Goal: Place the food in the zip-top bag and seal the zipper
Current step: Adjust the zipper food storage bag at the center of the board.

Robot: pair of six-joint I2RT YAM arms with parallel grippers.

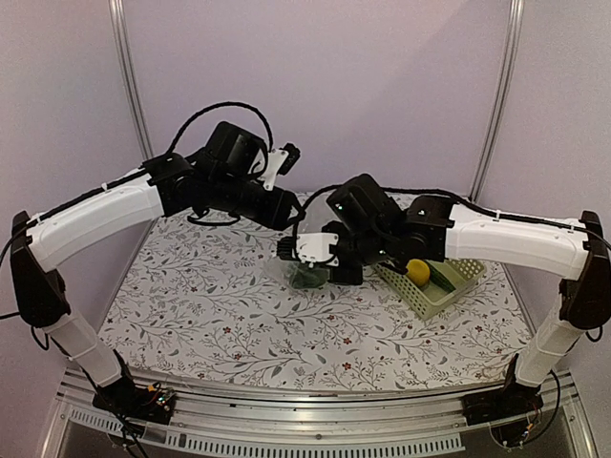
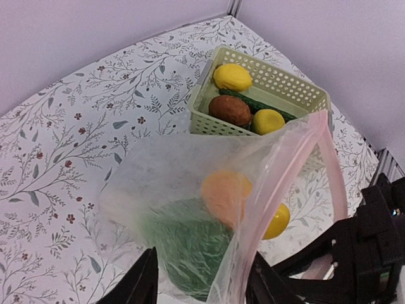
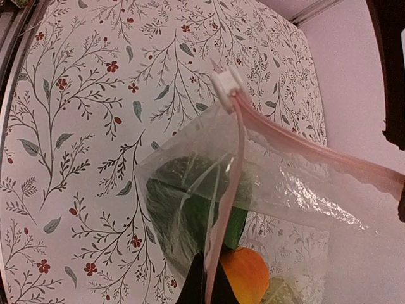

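Observation:
The clear zip-top bag [image 2: 158, 171] hangs lifted between both grippers, with its pink zipper strip [image 2: 278, 164] open in a loop. Inside are the leafy green vegetable [image 2: 183, 244] and the orange piece [image 2: 224, 193]. A yellow fruit [image 2: 276, 221] shows in the bag's mouth. My left gripper [image 2: 199, 285] is open, its fingers [image 2: 142, 282] wide apart with the bag's edge between them. My right gripper [image 3: 207, 285] is shut on the pink strip [image 3: 231, 190] below the white slider [image 3: 226, 82]. In the top view the bag [image 1: 307, 277] hangs under the right gripper [image 1: 320, 267] and the left gripper [image 1: 292, 215].
The pale green lattice basket [image 2: 285, 88] stands just beyond the bag and holds two yellow fruits [image 2: 232, 77], a reddish-brown one [image 2: 230, 109] and the cucumber [image 2: 253, 101]. In the top view the basket [image 1: 449, 286] sits at the right, under the right arm. Purple walls close the back.

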